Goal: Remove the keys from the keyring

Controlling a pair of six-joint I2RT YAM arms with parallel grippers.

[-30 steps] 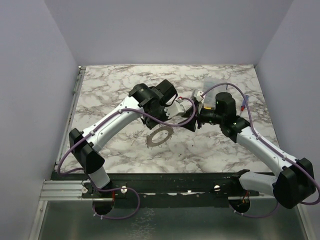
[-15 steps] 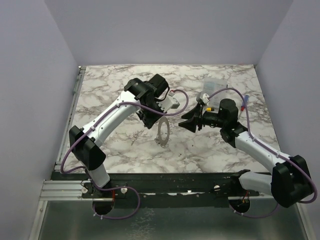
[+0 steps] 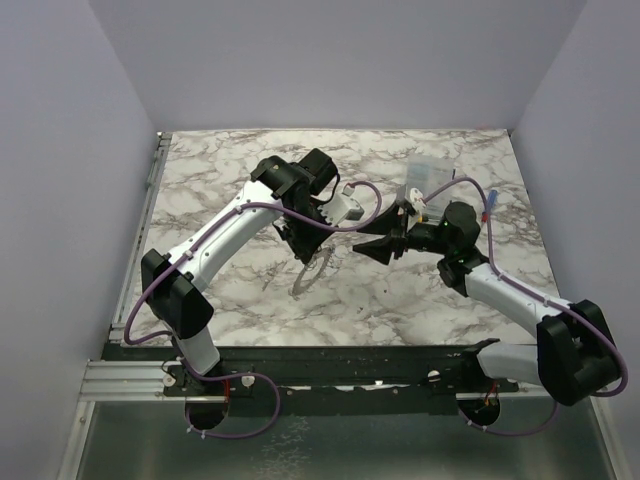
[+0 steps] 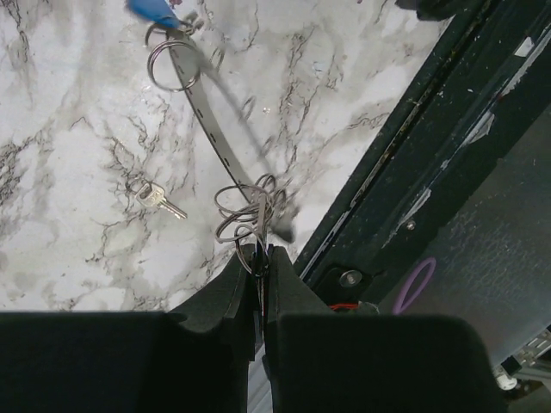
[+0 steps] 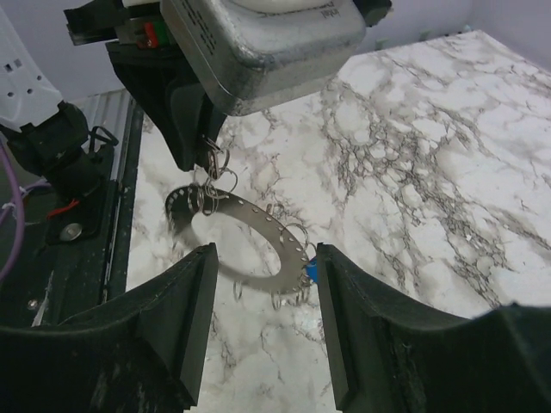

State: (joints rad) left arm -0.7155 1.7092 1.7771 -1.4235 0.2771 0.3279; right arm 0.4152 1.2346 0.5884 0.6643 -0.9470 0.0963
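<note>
My left gripper [image 3: 303,250] is shut on a small split ring at the edge of the keyring [image 3: 314,272], a large flat grey ring that hangs tilted below it above the marble. In the left wrist view the gripper [image 4: 261,255] pinches the split rings [image 4: 245,211], and the keyring [image 4: 211,120] runs away edge-on to a blue-headed key [image 4: 155,10]. A bare silver key [image 4: 158,197] lies loose on the table. My right gripper [image 3: 370,248] is open and empty, just right of the keyring. In its view [image 5: 265,255] the keyring [image 5: 258,225] and blue key [image 5: 312,272] lie between the fingers.
A clear plastic box [image 3: 426,174] stands at the back right, behind the right arm. A small red and blue item [image 3: 490,205] lies near the right edge. The black rail at the table's near edge [image 4: 413,146] shows in the left wrist view.
The two grippers were close together over the keyring. The right gripper has barely moved and is still open. The keyring swung from flat to edge-on and now hangs tilted.
</note>
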